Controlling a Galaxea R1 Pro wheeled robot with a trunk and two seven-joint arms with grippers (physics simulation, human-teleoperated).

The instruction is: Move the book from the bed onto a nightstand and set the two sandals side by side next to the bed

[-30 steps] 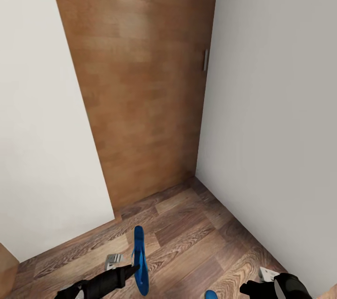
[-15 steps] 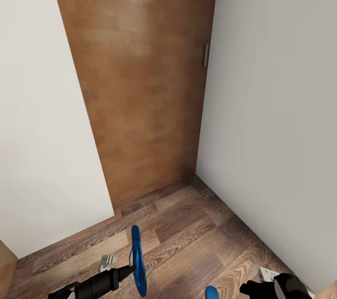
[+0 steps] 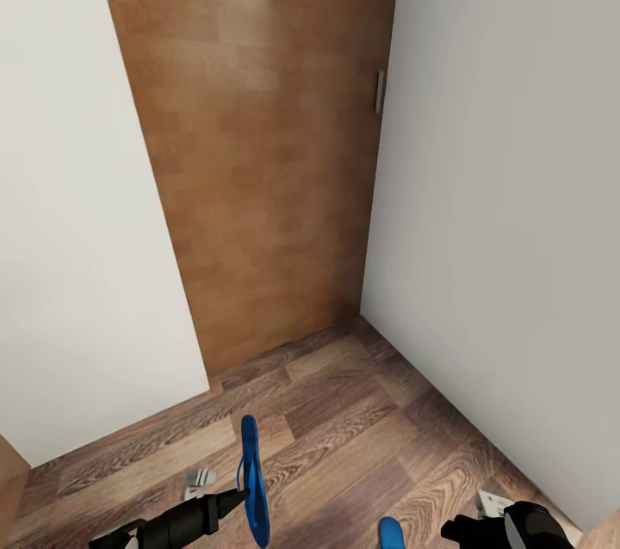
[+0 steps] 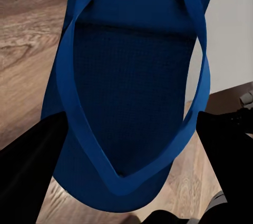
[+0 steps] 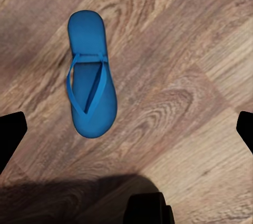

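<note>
Left pincer (image 3: pixel 237 497) is clenched on one blue sandal (image 3: pixel 251 480), carried edge-up above the wood floor (image 3: pixel 344 411), while the right pincer (image 3: pixel 461 529) hangs spread and empty over the second sandal (image 5: pixel 90 95) lying flat below. That thin grip could let the carried sandal twist or slip free if the arm swings. Against a second ago, the wall corner and door sit higher and the view has tilted; that looks like camera travel.
</note>
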